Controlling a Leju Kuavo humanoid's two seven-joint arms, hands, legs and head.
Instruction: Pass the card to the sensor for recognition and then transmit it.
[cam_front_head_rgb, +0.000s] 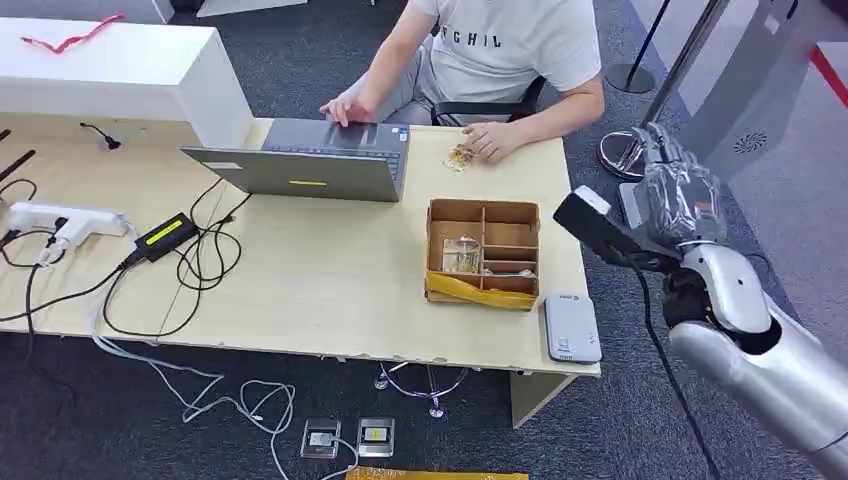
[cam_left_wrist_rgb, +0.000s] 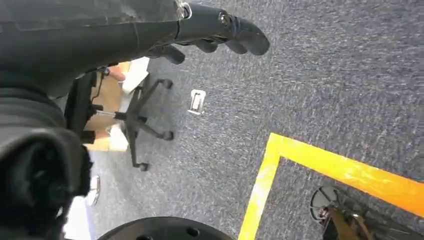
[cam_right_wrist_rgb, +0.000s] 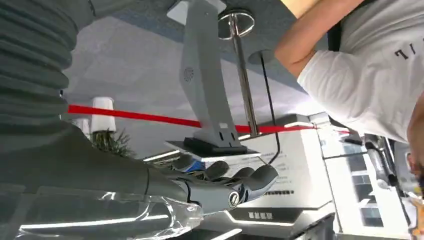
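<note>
A card lies in the left compartment of the open cardboard box on the wooden table. The flat grey sensor rests at the table's front right corner. My right hand, wrapped in clear film, is raised off the table's right edge, higher than the box and apart from it. Its fingers reach out loosely and I see no card in them. My left hand hangs over the carpet with its fingers apart and nothing in it.
A person in a white shirt sits behind the table, one hand on the grey laptop, the other by small gold items. Cables and a black adapter lie at the left. A barrier post stands near my right hand.
</note>
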